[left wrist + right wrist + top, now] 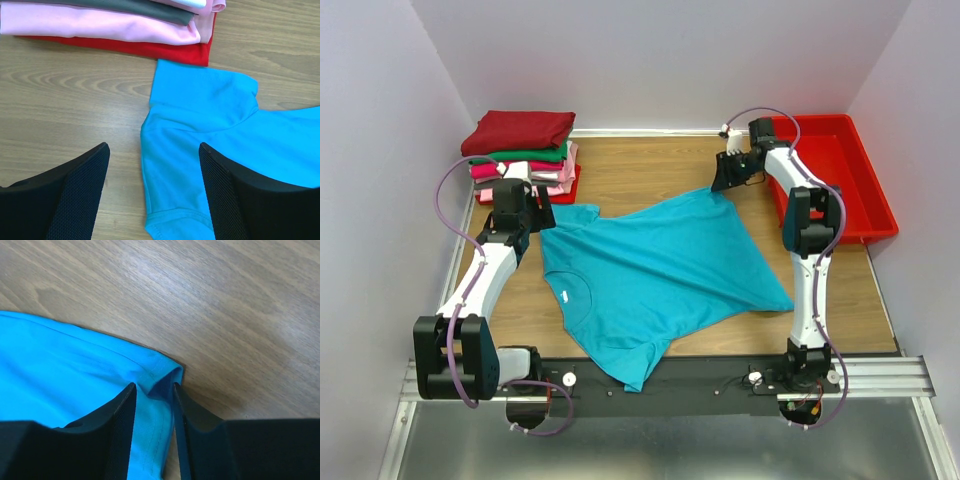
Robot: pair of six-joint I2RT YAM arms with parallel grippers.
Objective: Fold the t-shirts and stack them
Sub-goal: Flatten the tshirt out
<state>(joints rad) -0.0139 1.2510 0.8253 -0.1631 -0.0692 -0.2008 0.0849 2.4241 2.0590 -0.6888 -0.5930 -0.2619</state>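
Observation:
A teal t-shirt point(650, 265) lies spread out, slightly askew, in the middle of the wooden table, neck toward the near-left. Folded t-shirts sit in a stack point(525, 150) at the back left, dark red on top, then green, magenta and pink. My left gripper point(530, 215) hovers open over the teal sleeve point(200, 95) beside the stack point(100, 25); the sleeve edge lies between its fingers point(154, 150). My right gripper point(725, 180) is at the shirt's far hem corner point(160, 371). Its jaws point(154, 386) stand narrowed around a raised pucker of cloth, with a gap still showing.
A red plastic bin point(840, 170) stands at the back right, close behind the right arm. White walls enclose the table on three sides. The folded stack sits just beyond the left gripper's fingers.

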